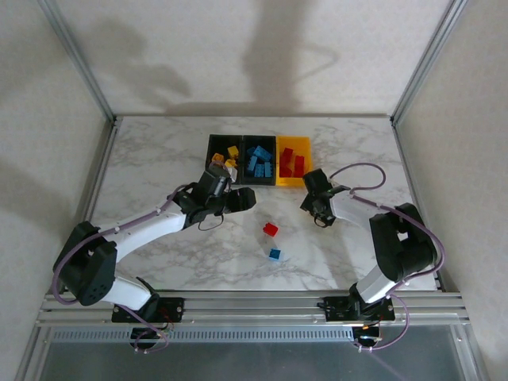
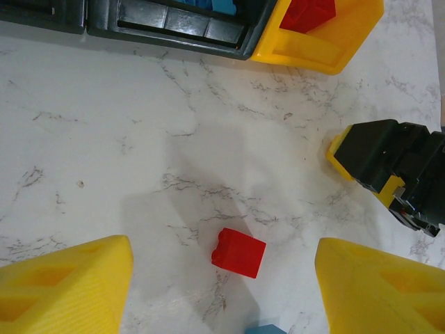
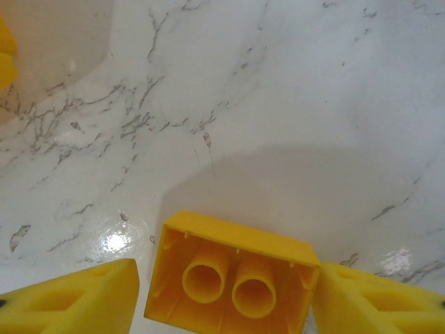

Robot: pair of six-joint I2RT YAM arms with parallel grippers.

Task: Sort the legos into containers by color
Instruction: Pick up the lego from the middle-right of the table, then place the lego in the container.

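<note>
Three joined bins stand at the back. The left black bin (image 1: 218, 141) holds yellow-orange legos, the middle black bin (image 1: 259, 141) blue ones, and the yellow-orange bin (image 1: 293, 143) red ones. A red lego (image 1: 271, 229) and a blue lego (image 1: 275, 254) lie on the table. My left gripper (image 2: 222, 292) is open above the red lego (image 2: 238, 252), which sits between its fingers; the blue lego (image 2: 264, 329) peeks in at the bottom edge. My right gripper (image 3: 226, 306) is closing on a yellow lego (image 3: 233, 275), hollow underside towards the camera, just above the marble.
The two grippers are close together in front of the bins: left gripper (image 1: 242, 198), right gripper (image 1: 308, 205). The right gripper's black and yellow body (image 2: 389, 167) hangs at the right of the left wrist view. Metal posts frame the marble table (image 1: 159, 159).
</note>
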